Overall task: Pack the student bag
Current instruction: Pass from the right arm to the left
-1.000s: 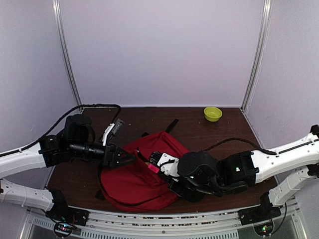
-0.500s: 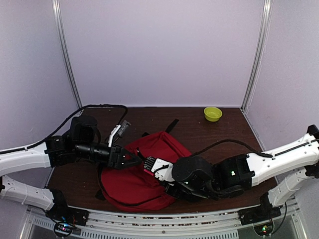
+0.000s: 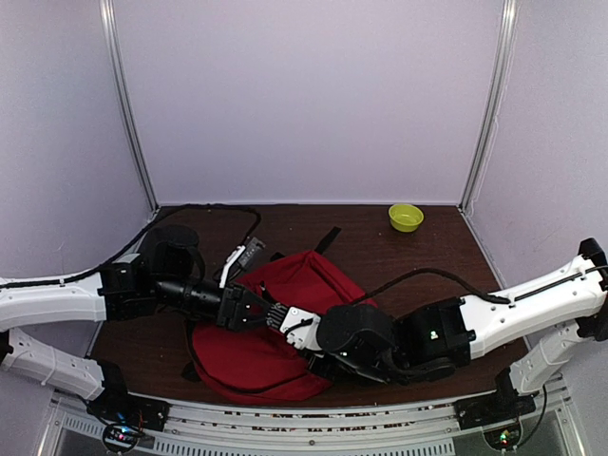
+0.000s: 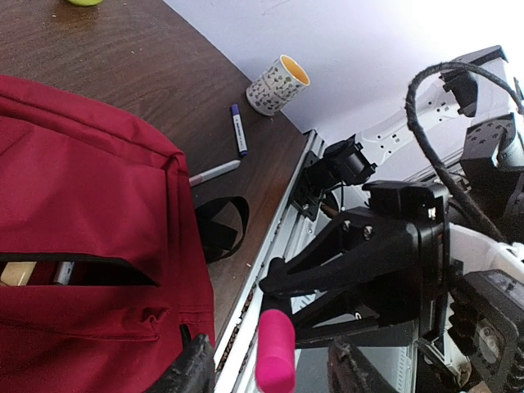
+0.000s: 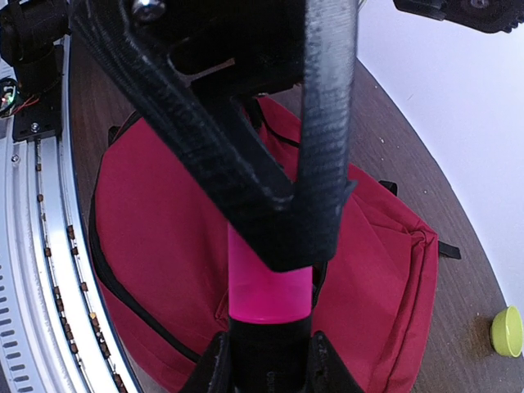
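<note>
The student bag (image 3: pixel 255 350) lies flat at the front middle of the table, dark red, its zip pocket gaping (image 4: pixel 78 270) with small items inside. My right gripper (image 5: pixel 268 358) is shut on the black barrel of a pink-capped marker (image 5: pixel 268 286) and holds it above the bag (image 5: pixel 155 221). My left gripper (image 4: pixel 276 375) meets it from the left. Its jaws stand on either side of the pink cap (image 4: pixel 274 344), with a gap showing on both sides. In the top view both grippers (image 3: pixel 269 312) meet over the bag's upper left part.
A yellow-green bowl (image 3: pixel 406 217) sits at the back right. Near the table's front right edge stand a patterned cup (image 4: pixel 278 83), a blue pen (image 4: pixel 238 131) and a white marker (image 4: pixel 215 173). A black strap loop (image 4: pixel 221 225) hangs off the bag's edge.
My left arm has slid right until its jaws straddle the pink cap, and they have narrowed. The right gripper has carried the marker leftward to meet it.
</note>
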Controlling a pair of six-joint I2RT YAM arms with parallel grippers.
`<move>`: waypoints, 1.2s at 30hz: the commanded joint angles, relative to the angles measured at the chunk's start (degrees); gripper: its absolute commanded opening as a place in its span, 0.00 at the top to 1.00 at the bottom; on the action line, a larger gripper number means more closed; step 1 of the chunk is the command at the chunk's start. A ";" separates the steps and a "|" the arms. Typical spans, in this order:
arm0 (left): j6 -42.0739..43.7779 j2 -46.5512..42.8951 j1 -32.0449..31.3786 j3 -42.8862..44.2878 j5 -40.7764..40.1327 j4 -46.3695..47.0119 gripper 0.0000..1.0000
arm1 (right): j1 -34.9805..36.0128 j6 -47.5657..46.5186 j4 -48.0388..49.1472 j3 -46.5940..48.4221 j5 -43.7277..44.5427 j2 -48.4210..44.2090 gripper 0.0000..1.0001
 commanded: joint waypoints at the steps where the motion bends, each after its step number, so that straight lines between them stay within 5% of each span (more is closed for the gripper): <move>1: 0.44 1.10 -0.71 0.67 1.38 3.41 0.56 | 0.36 0.02 -0.10 2.34 2.66 0.68 1.00; 12: 0.72 3.86 -1.42 1.12 1.73 4.24 0.66 | 0.36 -0.26 0.50 2.51 3.05 -0.12 1.00; 23: 0.59 5.33 -1.51 1.30 1.84 5.18 1.00 | 0.36 -0.13 0.81 2.58 3.95 -0.41 1.00; 30: 0.54 5.28 -1.51 1.31 0.42 4.96 1.00 | 0.36 2.13 -1.97 4.37 5.51 0.17 1.00; 36: 1.17 4.00 -1.51 1.46 -2.33 3.60 1.00 | 0.28 4.37 -4.64 5.13 5.53 0.48 0.73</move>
